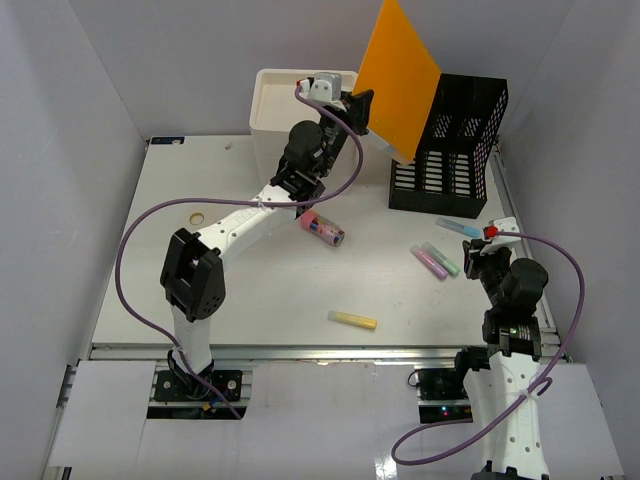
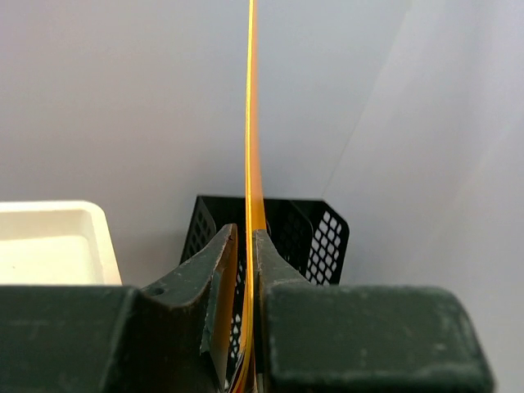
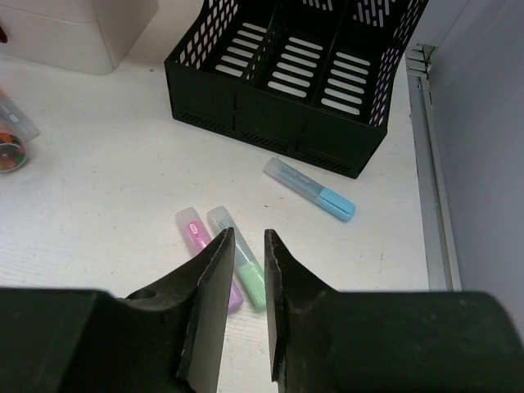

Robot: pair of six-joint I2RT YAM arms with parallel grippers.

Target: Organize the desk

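My left gripper (image 1: 360, 105) is shut on the lower edge of an orange folder (image 1: 400, 70) and holds it upright in the air, between the cream drawer unit (image 1: 300, 100) and the black mesh file organizer (image 1: 450, 140). In the left wrist view the folder (image 2: 250, 123) runs edge-on between my fingers, with the organizer (image 2: 323, 237) behind it. My right gripper (image 3: 248, 235) is empty, its jaws only slightly apart. It hovers over a green highlighter (image 3: 250, 278) on the white desk (image 1: 250, 290).
A pink highlighter (image 3: 190, 225) lies beside the green one and a blue one (image 3: 311, 190) lies in front of the organizer (image 3: 286, 74). A yellow highlighter (image 1: 353, 320) lies near the front rail. A clear tube of coloured bits (image 1: 322, 228) lies mid-desk.
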